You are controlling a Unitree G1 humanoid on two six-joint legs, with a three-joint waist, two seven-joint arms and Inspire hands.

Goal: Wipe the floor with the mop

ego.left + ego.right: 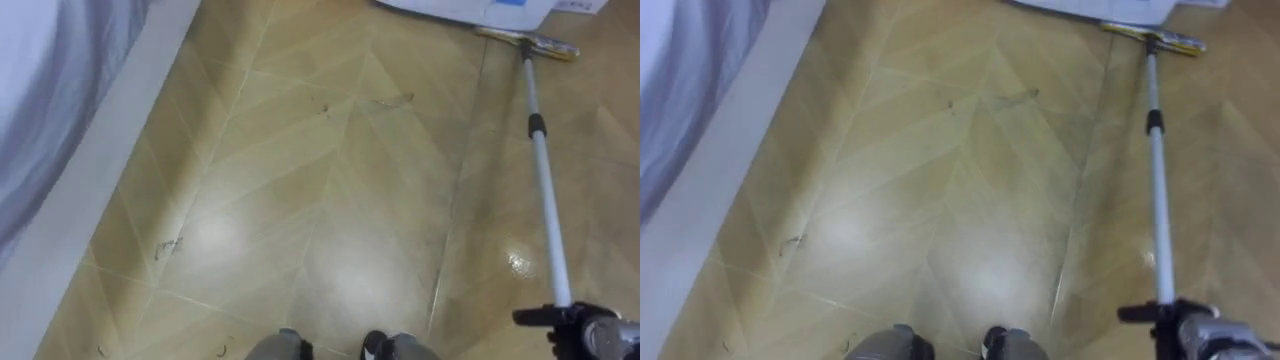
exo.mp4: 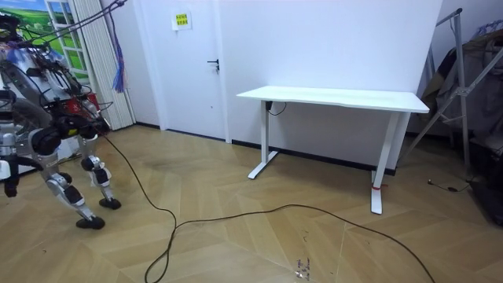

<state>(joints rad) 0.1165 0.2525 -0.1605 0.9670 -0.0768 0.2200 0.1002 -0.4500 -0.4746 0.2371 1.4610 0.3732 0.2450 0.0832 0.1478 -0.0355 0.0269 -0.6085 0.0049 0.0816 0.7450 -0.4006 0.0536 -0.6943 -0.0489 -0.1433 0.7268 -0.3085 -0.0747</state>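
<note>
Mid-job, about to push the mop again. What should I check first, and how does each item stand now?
1. Mop head lying on the floor: ok.
2. Right robot hand at the lower end of the pole: ok. How firm the grip is: cannot tell.
3. Room to push ahead: not ok, a white object sits right by the mop head.
4. Floor clean: not ok, debris specks remain.

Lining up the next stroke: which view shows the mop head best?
Left eye view: the mop head lies whole on the floor, upper right, its pole running to the right hand. The right eye view shows the same, nearer the top edge. The room view just places the robot, far left.
</note>
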